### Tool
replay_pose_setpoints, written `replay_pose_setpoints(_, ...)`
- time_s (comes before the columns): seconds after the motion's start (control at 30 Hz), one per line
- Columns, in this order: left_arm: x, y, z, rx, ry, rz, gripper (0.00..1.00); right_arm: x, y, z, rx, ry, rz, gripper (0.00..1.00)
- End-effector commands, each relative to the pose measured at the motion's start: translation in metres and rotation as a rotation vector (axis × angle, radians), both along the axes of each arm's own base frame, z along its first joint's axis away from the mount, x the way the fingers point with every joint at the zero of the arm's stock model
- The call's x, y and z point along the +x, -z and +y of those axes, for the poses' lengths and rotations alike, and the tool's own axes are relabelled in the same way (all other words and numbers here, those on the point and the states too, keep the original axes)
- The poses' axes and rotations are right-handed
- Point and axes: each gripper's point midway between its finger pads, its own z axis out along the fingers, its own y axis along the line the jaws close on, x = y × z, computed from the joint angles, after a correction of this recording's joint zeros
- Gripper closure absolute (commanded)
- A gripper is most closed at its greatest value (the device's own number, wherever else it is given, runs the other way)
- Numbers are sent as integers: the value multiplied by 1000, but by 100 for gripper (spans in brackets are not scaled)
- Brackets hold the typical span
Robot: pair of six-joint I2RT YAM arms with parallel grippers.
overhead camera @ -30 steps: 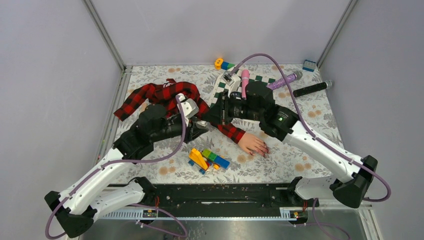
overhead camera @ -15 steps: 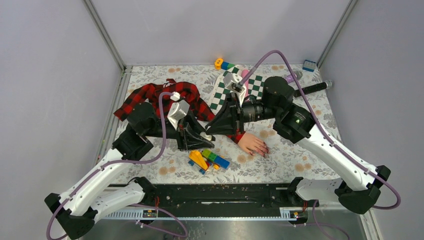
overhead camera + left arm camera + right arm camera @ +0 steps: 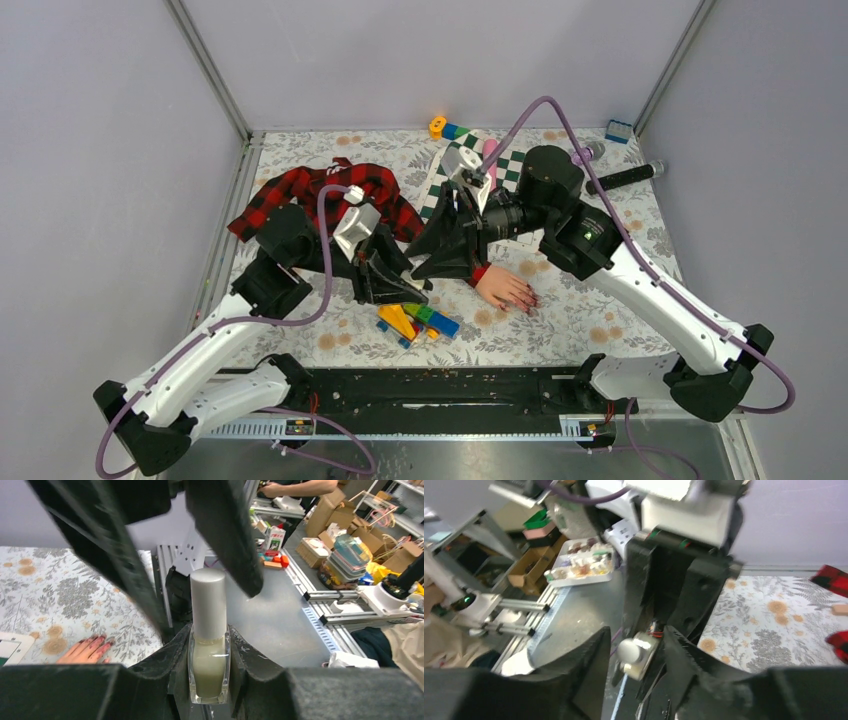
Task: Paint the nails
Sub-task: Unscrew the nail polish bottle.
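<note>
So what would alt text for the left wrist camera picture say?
The left claw grips a pale polish bottle upright, silver cap on, with the right claw open around the cap. Lower left, a mannequin hand with dark-red nails lies on floral cloth.

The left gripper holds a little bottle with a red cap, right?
Not quite. The left gripper does hold the bottle, but its cap is silvery grey, not red. The left wrist view shows it.
</note>
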Motion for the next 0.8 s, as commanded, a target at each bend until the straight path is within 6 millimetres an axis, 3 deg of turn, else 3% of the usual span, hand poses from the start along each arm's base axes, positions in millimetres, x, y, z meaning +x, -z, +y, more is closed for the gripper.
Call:
replay_pose_setpoints(0.0, 22, 14, -4, 32, -119, -90, 100, 43, -32, -7, 90, 278, 5, 34)
replay_pose_setpoints(0.03, 29, 18, -3, 50, -166, -104, 100, 58, -30, -11, 89, 362, 33, 27)
replay_pose_setpoints(0.1, 47, 23, 0, 83, -288, -136, 100, 82, -24, -19, 81, 489, 96, 22)
replay_pose_setpoints(0.23, 83, 35, 10, 160, -529, -171, 100, 120, 0, -30, 17, 707, 254, 23)
replay_pose_setpoints(0.33, 107, 41, 20, 207, -687, -207, 100, 135, 23, -32, -54, 800, 364, 30)
replay_pose_setpoints(0.5, 130, 50, 31, 267, -843, -202, 100, 138, 45, -24, -92, 811, 510, 39)
replay_pose_setpoints(0.77, 142, 59, 35, 311, -904, -187, 100, 125, 66, 5, -150, 745, 594, 38)
